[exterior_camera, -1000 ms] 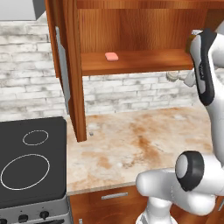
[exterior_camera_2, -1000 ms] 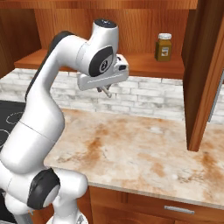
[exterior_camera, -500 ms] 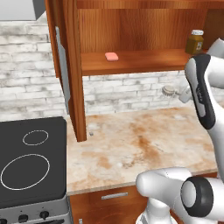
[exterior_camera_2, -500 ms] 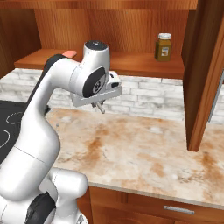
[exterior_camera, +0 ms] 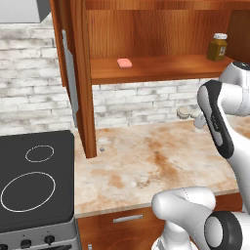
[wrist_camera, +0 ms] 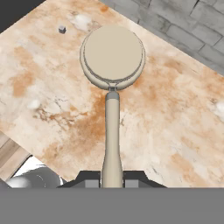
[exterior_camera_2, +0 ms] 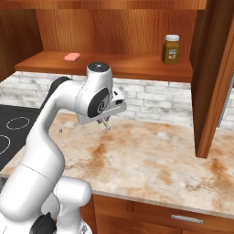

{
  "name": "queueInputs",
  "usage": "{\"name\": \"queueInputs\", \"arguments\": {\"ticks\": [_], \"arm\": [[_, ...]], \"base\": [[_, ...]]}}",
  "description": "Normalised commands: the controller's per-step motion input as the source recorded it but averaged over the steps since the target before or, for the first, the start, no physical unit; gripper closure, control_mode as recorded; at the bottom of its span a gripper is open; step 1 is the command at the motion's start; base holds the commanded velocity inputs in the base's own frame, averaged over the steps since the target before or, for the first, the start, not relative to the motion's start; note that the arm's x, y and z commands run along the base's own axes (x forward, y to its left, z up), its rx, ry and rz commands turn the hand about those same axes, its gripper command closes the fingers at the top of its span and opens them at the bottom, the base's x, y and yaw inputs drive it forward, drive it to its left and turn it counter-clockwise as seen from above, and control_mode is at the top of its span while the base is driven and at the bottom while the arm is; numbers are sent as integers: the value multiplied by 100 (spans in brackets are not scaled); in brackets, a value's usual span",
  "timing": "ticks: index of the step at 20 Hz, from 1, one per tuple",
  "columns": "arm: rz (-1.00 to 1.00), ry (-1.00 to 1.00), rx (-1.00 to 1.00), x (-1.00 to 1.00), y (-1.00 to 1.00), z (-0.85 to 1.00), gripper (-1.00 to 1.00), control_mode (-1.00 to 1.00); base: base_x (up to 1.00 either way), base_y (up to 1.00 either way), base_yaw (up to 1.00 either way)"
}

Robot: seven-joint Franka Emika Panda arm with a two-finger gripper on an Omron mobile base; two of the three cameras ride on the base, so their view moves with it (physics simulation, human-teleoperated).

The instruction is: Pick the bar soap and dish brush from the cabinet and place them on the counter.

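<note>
The pink bar soap (exterior_camera: 125, 63) (exterior_camera_2: 71, 56) lies on the shelf of the open wooden cabinet (exterior_camera: 161, 68) (exterior_camera_2: 132, 71), toward its left end. My gripper (wrist_camera: 112, 177) (exterior_camera: 199, 119) (exterior_camera_2: 106, 122) is shut on the handle of the dish brush (wrist_camera: 113, 54) (exterior_camera: 183, 113), a beige brush with a round head. Brush and gripper hang in the air above the blotchy tan counter (exterior_camera: 146, 161) (exterior_camera_2: 151, 155) (wrist_camera: 183, 113), below the shelf and well to the right of the soap.
An amber jar (exterior_camera: 217, 47) (exterior_camera_2: 171, 49) stands at the shelf's right end. Open cabinet doors (exterior_camera: 78, 73) (exterior_camera_2: 215, 77) hang down on both sides. The black stovetop (exterior_camera: 29, 180) (exterior_camera_2: 13, 125) lies left of the counter. A tiny grey bit (wrist_camera: 62, 29) rests on the counter.
The arm has come down from shelf height toward the counter, carrying the dish brush. The soap and jar have not moved.
</note>
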Motion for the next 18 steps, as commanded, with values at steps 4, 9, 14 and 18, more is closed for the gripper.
{"name": "queueInputs", "arguments": {"ticks": [4, 9, 14, 18], "arm": [[2, 0, 0, 26, 0, -62, 100, -100], [3, -1, 0, 23, 0, -62, 100, -100], [6, -1, 0, 24, 0, -62, 100, -100], [6, 0, 0, 26, 0, -62, 100, -100]], "base": [[0, 0, 0], [0, 0, 0], [0, 0, 0], [0, 0, 0]]}}
